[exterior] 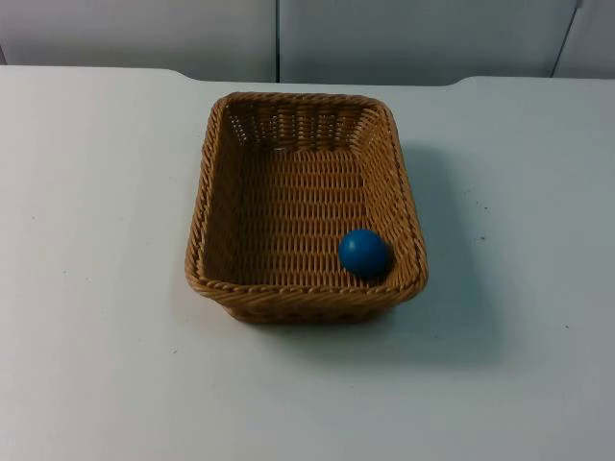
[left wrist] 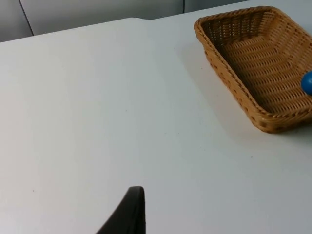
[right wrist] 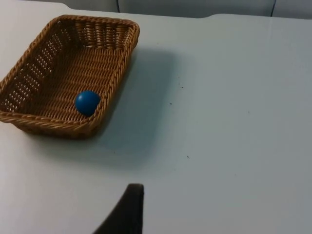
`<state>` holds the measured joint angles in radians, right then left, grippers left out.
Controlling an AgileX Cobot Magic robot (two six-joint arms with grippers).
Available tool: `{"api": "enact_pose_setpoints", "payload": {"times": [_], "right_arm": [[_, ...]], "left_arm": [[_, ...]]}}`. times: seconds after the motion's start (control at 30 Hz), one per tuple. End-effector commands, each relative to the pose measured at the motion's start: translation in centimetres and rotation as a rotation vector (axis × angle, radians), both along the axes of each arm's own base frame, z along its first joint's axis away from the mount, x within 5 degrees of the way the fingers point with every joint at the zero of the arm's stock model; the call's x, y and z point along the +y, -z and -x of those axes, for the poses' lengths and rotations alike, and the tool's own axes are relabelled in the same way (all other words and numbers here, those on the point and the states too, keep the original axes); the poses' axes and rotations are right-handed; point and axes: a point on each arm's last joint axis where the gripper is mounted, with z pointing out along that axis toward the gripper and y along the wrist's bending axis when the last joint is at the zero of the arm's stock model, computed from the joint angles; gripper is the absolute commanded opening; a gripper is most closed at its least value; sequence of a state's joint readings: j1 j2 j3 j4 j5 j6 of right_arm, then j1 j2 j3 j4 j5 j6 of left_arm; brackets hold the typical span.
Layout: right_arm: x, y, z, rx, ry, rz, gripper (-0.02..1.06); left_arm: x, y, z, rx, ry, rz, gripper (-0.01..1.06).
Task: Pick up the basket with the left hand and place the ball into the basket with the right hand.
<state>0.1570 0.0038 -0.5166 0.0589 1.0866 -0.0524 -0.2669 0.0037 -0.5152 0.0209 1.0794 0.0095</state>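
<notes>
The table (exterior: 96,384) is bare along its front edge. The first thing on it is the wicker basket (exterior: 306,206), sitting flat on the table near the middle, somewhat toward the back edge, with nothing holding it. Its long axis runs front to back, one short wall facing the front edge and the other toward the grey partition wall (exterior: 404,38).

The blue ball (exterior: 364,253) is already inside the basket, resting on the woven floor in the front corner on the right arm's side, tucked against the front and side walls. So the placing looks done, though the basket stands on the table rather than lifted.

Both arms hang back and wait. From the left gripper (left wrist: 127,214) the basket (left wrist: 258,63) lies well apart, ahead and off toward the table's middle, its long side wall turned to that claw. From the right gripper (right wrist: 126,212) the basket (right wrist: 68,73) is likewise well apart, ahead and toward the middle, and the ball (right wrist: 87,102) sits against the side wall nearer this arm. I would judge neither arm clearly closer to the basket, but the right one is closer to the ball. One black fingertip shows for each claw, so I cannot tell whether either is spread or pressed together.

If anything is left, I would guess a lift by the left claw on the long rim facing it.
</notes>
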Motion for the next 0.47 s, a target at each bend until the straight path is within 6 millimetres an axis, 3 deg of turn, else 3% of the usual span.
{"api": "enact_pose_setpoints", "payload": {"times": [0.0, 0.2, 0.43], "right_arm": [[0.0, 0.08, -0.03, -0.006, -0.002, -0.002, 1.03], [0.01, 0.08, -0.05, -0.006, 0.026, -0.001, 1.03], [0.16, 0.08, -0.14, -0.007, 0.231, 0.001, 1.03]], "left_arm": [[-0.02, 0.04, 0.05, -0.003, -0.034, -0.001, 1.05], [-0.1, 0.04, 0.09, -0.003, -0.158, -0.001, 1.05], [-0.18, 0.04, 0.11, -0.003, -0.273, -0.002, 1.05]]}}
